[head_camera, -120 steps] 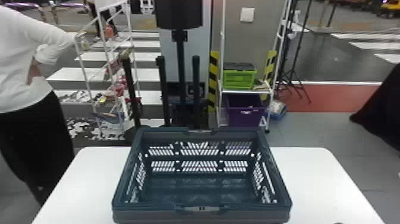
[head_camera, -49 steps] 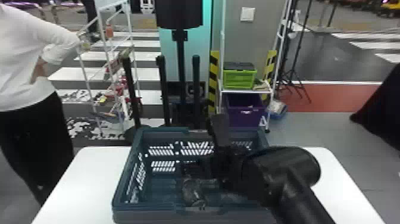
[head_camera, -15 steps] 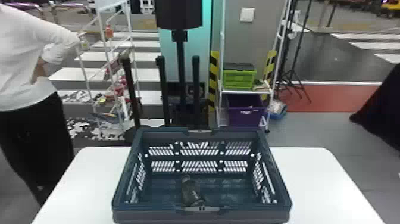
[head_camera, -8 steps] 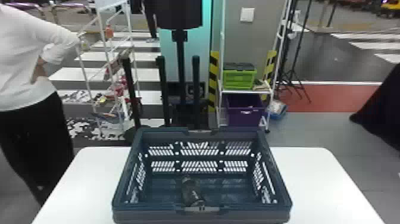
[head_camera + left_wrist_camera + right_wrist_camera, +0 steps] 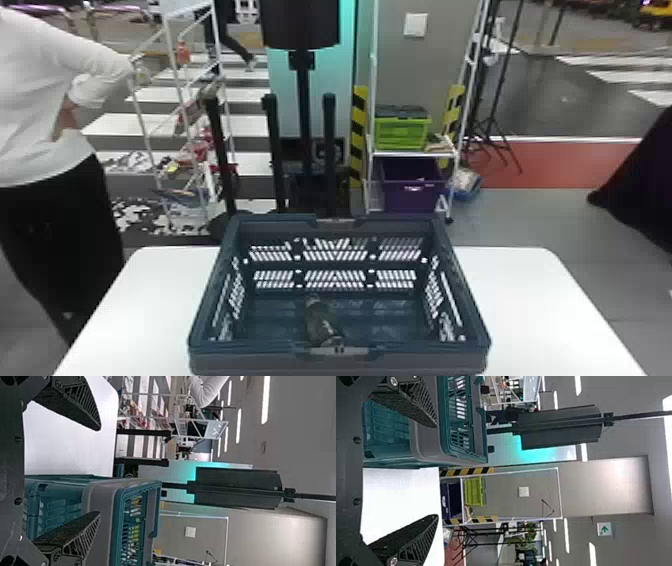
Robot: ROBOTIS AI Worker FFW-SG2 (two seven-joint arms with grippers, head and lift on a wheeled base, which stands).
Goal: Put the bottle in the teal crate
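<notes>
Bottle (image 5: 321, 322) lying inside the crate (image 5: 250, 362) by its near wall looks light, smooth and maybe slippery from here, so I'd take it gently round the thick middle, while left gripper (image 5: 99, 470) and right gripper (image 5: 436, 471) both hold their fingers apart, empty.

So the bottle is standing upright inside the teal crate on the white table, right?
Not quite: the head view shows the bottle lying on its side. It is inside the teal crate on the white table, as you said.
</notes>
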